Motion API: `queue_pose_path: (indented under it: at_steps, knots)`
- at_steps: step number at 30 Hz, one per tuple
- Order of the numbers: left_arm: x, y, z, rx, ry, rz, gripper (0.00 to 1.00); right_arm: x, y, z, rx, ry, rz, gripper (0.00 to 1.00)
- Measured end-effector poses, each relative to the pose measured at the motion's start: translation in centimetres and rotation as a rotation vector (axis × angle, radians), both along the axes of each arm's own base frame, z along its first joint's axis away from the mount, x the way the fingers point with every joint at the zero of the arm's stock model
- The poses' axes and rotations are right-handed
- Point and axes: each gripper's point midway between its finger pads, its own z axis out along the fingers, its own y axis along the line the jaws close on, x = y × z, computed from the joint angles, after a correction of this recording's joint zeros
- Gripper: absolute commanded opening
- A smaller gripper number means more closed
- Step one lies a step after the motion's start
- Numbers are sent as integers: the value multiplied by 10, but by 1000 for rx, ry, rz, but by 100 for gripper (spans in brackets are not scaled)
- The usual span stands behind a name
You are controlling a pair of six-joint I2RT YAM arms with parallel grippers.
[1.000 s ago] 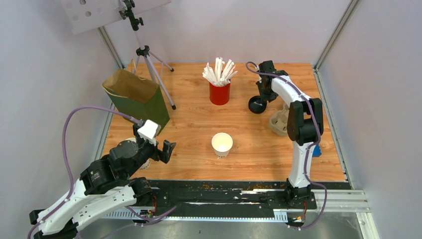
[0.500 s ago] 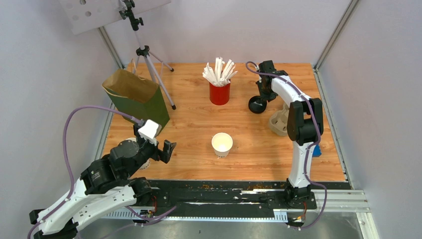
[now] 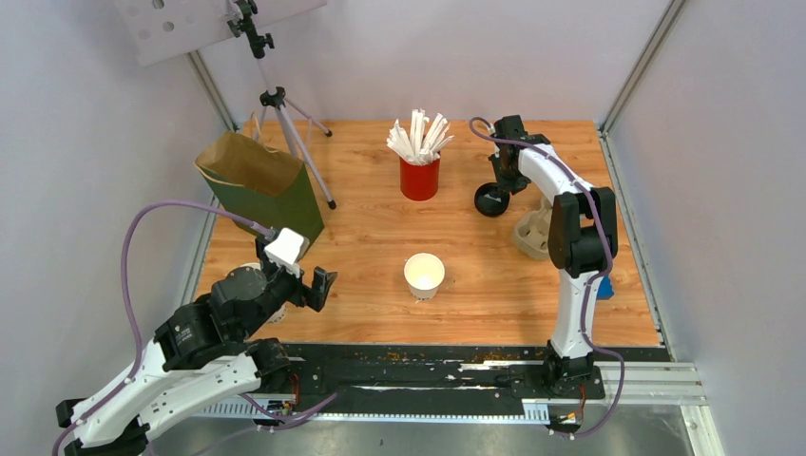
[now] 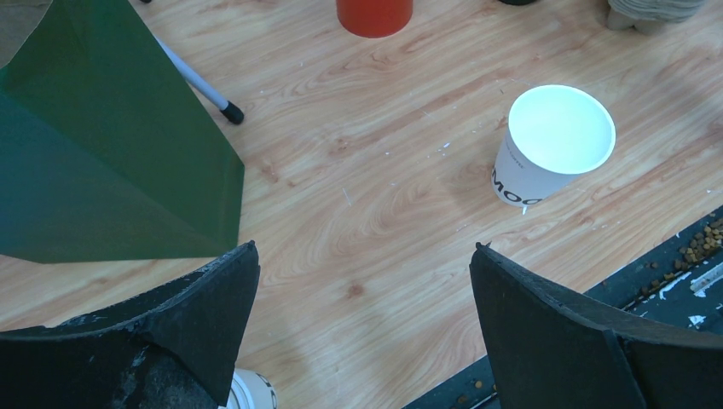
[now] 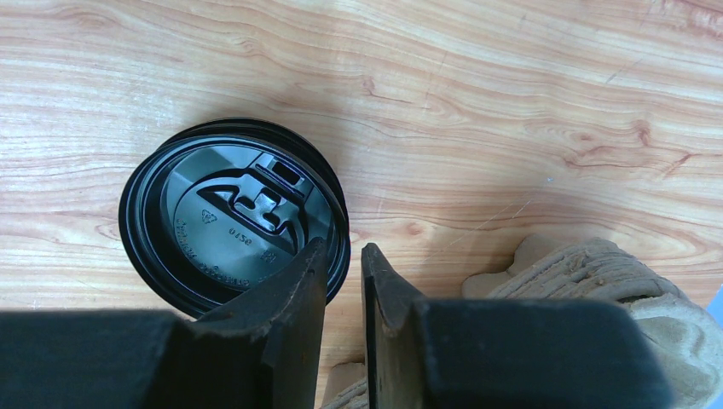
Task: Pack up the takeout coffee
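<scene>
The white paper cup stands open, without a lid, in the front middle of the table; it also shows in the left wrist view. Its black lid lies flat at the back right, and shows left of centre in the right wrist view. My right gripper is down at the lid, with its jaws closed to a narrow gap across the lid's right rim. My left gripper hangs wide open and empty over the table, left of the cup. The green paper bag stands open at the back left.
A red cup of white sticks stands at the back middle. A cardboard cup carrier lies just right of the lid. A tripod leg lands beside the bag. Another white cup sits under my left gripper. A blue object lies front right.
</scene>
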Motion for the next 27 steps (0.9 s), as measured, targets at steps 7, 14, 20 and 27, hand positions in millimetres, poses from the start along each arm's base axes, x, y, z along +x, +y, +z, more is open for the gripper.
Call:
queue_pose_path:
  at_steps: [7, 14, 20, 27]
  knots:
    - [0, 0, 0, 0, 0, 0, 100, 0, 0, 0, 0, 0, 0, 22]
    - [0, 0, 0, 0, 0, 0, 100, 0, 0, 0, 0, 0, 0, 22]
    - [0, 0, 0, 0, 0, 0, 100, -2, 0, -3, -1, 8, -1, 21]
    - [0, 0, 0, 0, 0, 0, 100, -5, -1, -8, -3, 17, -1, 17]
